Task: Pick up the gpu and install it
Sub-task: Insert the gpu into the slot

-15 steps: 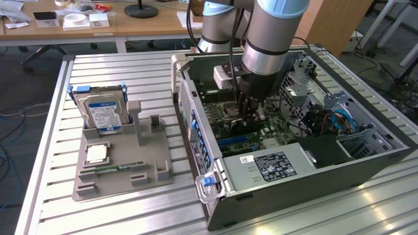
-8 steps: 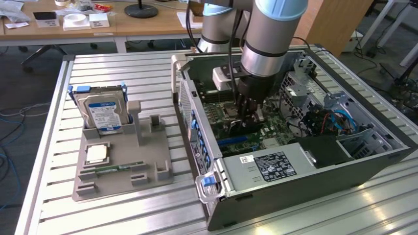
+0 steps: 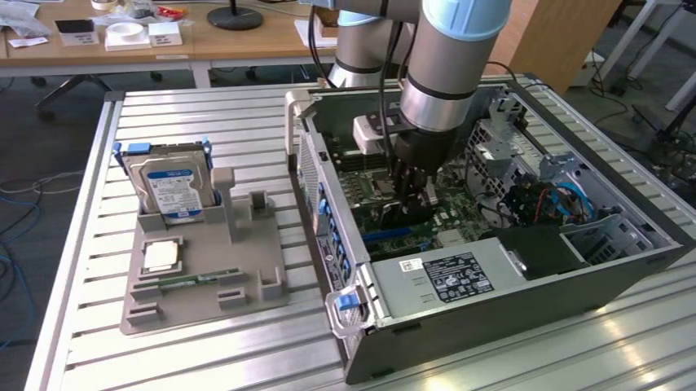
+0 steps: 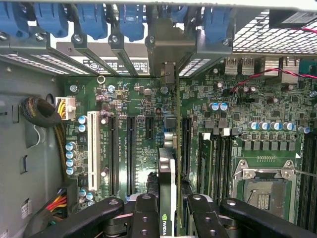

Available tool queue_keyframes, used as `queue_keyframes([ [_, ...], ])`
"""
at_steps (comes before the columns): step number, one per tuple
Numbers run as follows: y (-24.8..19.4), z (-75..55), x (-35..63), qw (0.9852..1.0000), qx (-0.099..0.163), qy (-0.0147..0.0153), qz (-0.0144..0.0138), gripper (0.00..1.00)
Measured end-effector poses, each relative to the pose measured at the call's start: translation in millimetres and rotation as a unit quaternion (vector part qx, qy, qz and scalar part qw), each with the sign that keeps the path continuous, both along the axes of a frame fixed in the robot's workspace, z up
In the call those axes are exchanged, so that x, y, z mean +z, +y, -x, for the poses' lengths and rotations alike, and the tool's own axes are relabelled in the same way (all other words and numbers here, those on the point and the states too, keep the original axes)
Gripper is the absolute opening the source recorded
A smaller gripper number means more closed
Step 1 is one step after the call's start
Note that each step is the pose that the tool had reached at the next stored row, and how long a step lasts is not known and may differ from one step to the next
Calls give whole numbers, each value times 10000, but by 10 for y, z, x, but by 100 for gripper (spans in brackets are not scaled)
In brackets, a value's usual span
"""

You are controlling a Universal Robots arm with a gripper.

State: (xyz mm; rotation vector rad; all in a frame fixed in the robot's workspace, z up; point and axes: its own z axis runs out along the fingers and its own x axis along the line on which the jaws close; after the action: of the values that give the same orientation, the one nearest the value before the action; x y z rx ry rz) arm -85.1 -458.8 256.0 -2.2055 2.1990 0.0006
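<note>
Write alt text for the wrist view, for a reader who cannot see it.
The gripper clamps the gpu edge-on, close over the green motherboard inside an open computer case, lined up along the black expansion slots. A CPU socket sits to one side, and blue slot latches line the case's rear wall.

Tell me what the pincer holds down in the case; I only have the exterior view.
Observer: The pincer grips the gpu, seen edge-on.
Operator: Sure it's the gpu?
Observer: A green logo shows on its edge, inside the pincer.
Operator: Where over the board?
Observer: Parallel to the long black slots, with slots on both sides of it.
</note>
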Motion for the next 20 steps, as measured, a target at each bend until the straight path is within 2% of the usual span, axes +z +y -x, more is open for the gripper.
queue_keyframes([
  [6,0,-1,-1,10000,-1,0,-1,27],
  [10,0,-12,-1,10000,-8,21,-1,27],
  [20,-3,-13,-3,10000,-81,23,-1,27],
])
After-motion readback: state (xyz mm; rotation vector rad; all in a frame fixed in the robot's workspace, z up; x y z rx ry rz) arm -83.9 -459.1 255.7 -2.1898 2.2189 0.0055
